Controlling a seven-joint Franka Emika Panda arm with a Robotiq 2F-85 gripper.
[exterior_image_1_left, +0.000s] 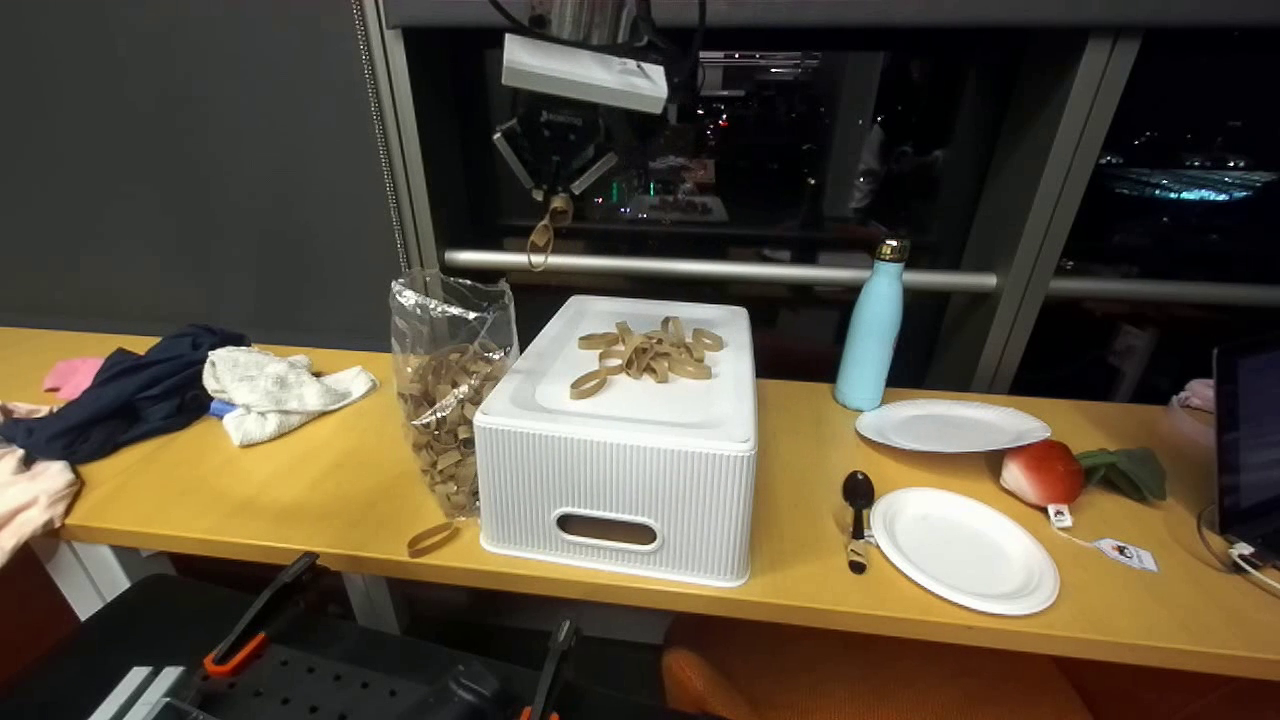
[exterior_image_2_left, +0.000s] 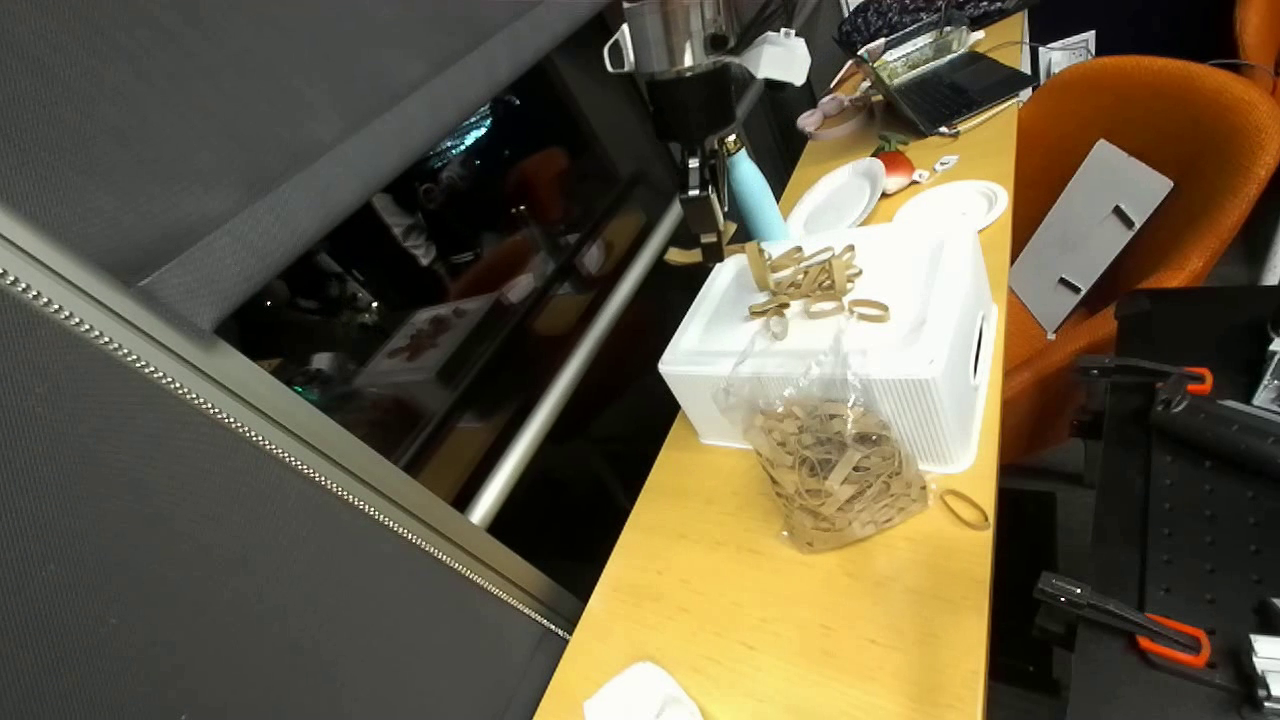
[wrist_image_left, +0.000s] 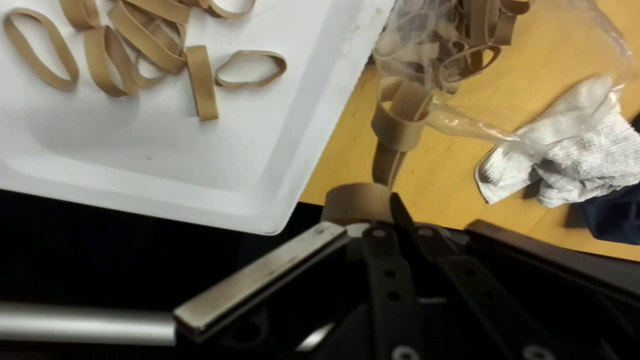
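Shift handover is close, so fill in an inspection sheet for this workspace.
Surface: wooden table, bearing a white box.
Job's things: rubber bands lie on the box; more in a clear bag beside it; one loose band lies near the table's front edge.
Clutter: cloths, blue bottle, two white plates, dark spoon, tagged toy vegetable, laptop.
Gripper: closed on at least one rubber band, above the box's level.
Cables: white cable at the laptop; dark cabling at the arm.
Surroundings: dark window behind; orange chair in front.
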